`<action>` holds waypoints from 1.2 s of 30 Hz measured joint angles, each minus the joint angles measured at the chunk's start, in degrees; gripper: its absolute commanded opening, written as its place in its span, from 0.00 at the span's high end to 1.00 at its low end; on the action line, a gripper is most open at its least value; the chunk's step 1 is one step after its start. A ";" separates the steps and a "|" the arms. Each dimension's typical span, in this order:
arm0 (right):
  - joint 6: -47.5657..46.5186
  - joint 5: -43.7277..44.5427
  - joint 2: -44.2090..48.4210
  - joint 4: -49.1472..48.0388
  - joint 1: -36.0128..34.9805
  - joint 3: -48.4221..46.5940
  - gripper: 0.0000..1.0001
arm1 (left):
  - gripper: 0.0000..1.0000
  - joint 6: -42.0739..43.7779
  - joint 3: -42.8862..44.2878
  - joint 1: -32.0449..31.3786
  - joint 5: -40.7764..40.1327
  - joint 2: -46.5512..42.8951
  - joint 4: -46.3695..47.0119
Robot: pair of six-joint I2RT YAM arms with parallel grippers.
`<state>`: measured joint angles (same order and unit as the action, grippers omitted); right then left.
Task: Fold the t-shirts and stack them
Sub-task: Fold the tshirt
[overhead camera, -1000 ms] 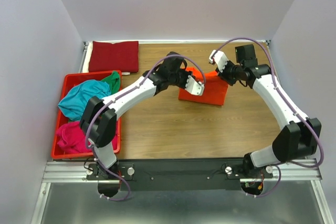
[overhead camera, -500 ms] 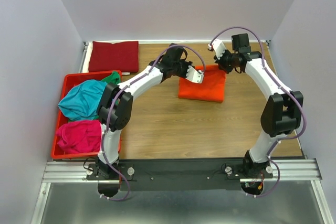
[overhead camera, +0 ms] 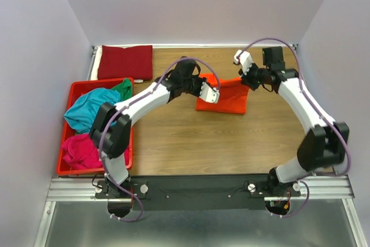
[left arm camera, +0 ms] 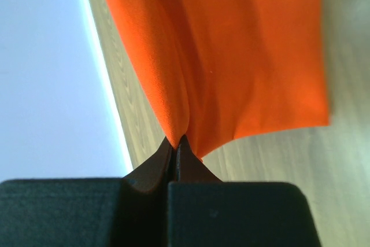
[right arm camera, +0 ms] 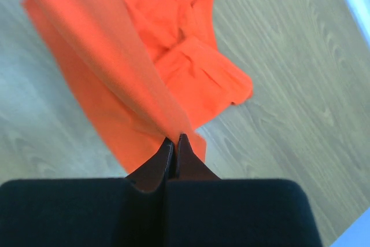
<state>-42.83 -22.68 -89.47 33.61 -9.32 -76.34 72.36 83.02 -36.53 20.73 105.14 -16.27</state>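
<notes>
Jaws still pinch the orange t-shirt (overhead camera: pixel 229 100); left gripper (overhead camera: pixel 211 95) drew nearer.

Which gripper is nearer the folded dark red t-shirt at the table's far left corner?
Left. The left gripper, shut on the orange t-shirt, is right of the dark red t-shirt; the right gripper pinches the orange one's other edge, farther right.

Red plastic crate (overhead camera: pixel 87 83) on wooden worktop (overhead camera: pixel 191 143), well left of the left pincer (overhead camera: pixel 212 96), at worktop's left edge. Pale wall (overhead camera: pixel 202 4) beyond the pincer. Metal rail (overhead camera: pixel 202 189) along near edge, well in front of the pincer.
</notes>
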 measured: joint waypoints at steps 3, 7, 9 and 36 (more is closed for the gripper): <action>-1.29 -2.69 8.09 0.94 0.04 4.79 0.99 | 1.00 -1.16 -6.73 -2.86 0.26 -7.98 0.52; -3.48 -5.07 17.64 3.26 0.09 10.75 1.00 | 1.00 -3.67 -15.17 -8.46 0.07 -16.63 1.44; -4.57 -5.92 21.31 4.85 0.15 14.23 0.99 | 1.00 -5.25 -19.12 -11.41 -0.09 -19.65 1.62; -6.73 -5.16 9.60 6.64 0.17 8.50 1.00 | 1.00 -8.35 -17.99 -6.01 -2.23 -14.75 8.20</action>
<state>-49.56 -27.83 -79.88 40.25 -9.15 -67.83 64.01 65.04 -42.54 18.50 90.39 -8.08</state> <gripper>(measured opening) 0.012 0.012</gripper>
